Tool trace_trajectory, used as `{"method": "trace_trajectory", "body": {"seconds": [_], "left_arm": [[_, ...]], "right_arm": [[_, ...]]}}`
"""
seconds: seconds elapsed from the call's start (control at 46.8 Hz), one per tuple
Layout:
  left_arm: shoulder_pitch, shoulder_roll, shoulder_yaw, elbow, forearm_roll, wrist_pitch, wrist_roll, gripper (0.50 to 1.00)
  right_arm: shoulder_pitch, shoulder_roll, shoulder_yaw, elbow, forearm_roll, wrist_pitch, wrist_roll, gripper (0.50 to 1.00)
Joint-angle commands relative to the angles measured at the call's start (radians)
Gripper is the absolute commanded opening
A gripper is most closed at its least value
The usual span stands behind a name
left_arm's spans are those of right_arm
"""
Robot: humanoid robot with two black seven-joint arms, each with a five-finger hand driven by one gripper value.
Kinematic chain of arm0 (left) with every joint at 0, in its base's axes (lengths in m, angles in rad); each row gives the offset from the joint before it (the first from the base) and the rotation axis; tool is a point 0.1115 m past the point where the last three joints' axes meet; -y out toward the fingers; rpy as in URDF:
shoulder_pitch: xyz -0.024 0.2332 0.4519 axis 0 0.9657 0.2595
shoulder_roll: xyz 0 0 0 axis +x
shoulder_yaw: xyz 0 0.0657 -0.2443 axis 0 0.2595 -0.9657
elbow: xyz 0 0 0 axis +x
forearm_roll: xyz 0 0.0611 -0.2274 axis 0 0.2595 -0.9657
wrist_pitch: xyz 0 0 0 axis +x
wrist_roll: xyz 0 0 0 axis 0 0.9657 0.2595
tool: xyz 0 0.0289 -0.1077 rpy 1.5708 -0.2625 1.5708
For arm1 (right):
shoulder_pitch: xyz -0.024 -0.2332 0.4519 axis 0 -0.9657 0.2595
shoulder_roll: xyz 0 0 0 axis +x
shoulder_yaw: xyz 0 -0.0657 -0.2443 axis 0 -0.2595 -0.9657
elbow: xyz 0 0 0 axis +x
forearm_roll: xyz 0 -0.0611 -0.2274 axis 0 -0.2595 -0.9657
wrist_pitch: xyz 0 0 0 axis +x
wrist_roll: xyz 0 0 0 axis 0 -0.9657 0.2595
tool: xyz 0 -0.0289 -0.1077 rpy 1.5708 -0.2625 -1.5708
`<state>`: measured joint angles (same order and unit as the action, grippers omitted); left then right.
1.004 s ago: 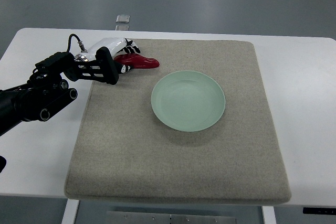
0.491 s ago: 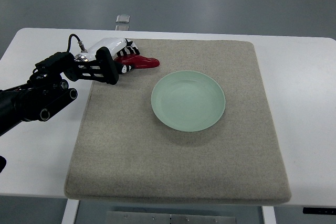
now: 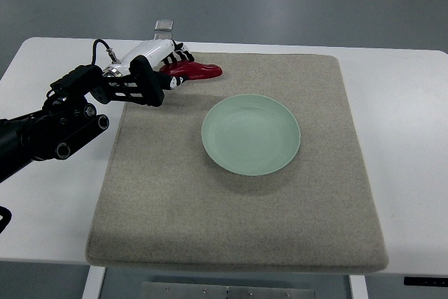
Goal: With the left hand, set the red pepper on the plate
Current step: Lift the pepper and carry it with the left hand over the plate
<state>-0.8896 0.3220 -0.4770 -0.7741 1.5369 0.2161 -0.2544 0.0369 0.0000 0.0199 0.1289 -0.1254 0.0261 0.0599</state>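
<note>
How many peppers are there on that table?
1. A single red pepper lies near the mat's far left corner, gripped by the robot's left hand. The plate holds none.

Mat [image 3: 231, 222]: open across its 6 o'clock half and along its 3 o'clock side. Plate [image 3: 250, 134]: sole object at mat centre, bare inside. Left hand [image 3: 164, 61] with pepper [image 3: 196, 71]: fills the mat's 11 o'clock corner. Span between pepper and plate rim: unobstructed. Table [image 3: 409, 145] margin at 3 o'clock: bare.
</note>
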Motion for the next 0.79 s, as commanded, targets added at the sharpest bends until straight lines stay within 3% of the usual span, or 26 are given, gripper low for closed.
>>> {"method": "trace_trajectory", "body": {"seconds": [0.0,0.427,0.769], "left_arm": [[0.0,0.002,0.0,-0.033,-0.001,0.006,-0.008,0.5],[0.009,0.006,0.017,-0.297,0.017,0.012,-0.028,0.5],[0.021,0.0,0.08,-0.356,0.072,0.006,-0.057,0.5]], "right_arm": [[0.0,0.0,0.0,0.0,0.001,0.0,0.0,0.928],[0.0,0.0,0.0,0.0,0.0,0.0,0.0,0.928],[0.0,0.0,0.0,0.0,0.001,0.0,0.0,0.928]]}}
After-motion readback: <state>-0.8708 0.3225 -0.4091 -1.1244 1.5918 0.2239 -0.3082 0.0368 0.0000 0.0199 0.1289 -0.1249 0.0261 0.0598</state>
